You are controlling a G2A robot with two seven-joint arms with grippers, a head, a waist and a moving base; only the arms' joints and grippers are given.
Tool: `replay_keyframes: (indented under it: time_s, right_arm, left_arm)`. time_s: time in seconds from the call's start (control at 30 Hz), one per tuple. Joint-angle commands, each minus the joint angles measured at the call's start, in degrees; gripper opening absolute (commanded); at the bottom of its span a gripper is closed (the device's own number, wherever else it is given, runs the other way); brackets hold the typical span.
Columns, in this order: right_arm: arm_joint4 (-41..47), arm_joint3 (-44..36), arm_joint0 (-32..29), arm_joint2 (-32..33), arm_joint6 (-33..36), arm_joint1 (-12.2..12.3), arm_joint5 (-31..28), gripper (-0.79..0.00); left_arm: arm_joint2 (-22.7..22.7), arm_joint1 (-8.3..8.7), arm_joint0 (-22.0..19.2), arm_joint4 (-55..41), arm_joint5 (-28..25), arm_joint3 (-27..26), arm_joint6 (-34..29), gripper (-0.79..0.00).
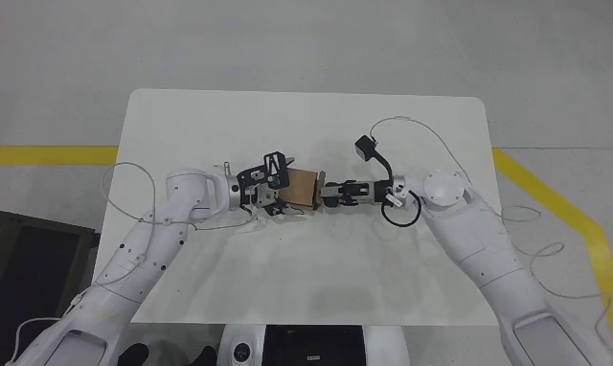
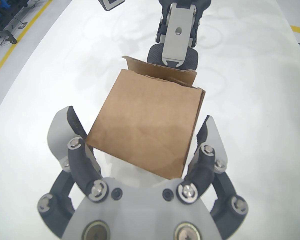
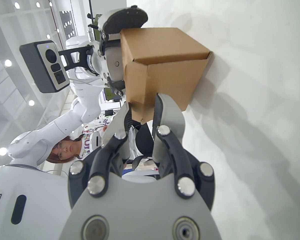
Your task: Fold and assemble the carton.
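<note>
**Carton held by the left claw, the right claw at its open flap**

Top view: the carton (image 1: 303, 186) sits near the middle of the counter (image 1: 192, 126), its long axis running 9 to 3 o'clock. The left claw (image 1: 280, 184) meets its 9 o'clock end and the right claw (image 1: 323, 194) its 3 o'clock end, so neither is nearer.

Left wrist view: the left claw (image 2: 140, 116) is spread wide, with its pads against the carton's (image 2: 147, 121) two sides, apparently gripping it. An end flap (image 2: 160, 72) stands unfolded at the far end.

Right wrist view: the right claw (image 3: 143, 102) is nearly closed, at the open flap of the plain brown carton (image 3: 165, 76).
</note>
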Motion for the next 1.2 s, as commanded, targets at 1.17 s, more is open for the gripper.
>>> replay_keyframes:
  time_s: [1.17]
  right_arm:
    - [-9.1,-5.7,1.5,-2.0,-0.8,-0.4,4.1,-0.640]
  left_arm:
    - [-0.3,-0.13,0.3,0.2,-0.2,-0.4,-0.1,0.000]
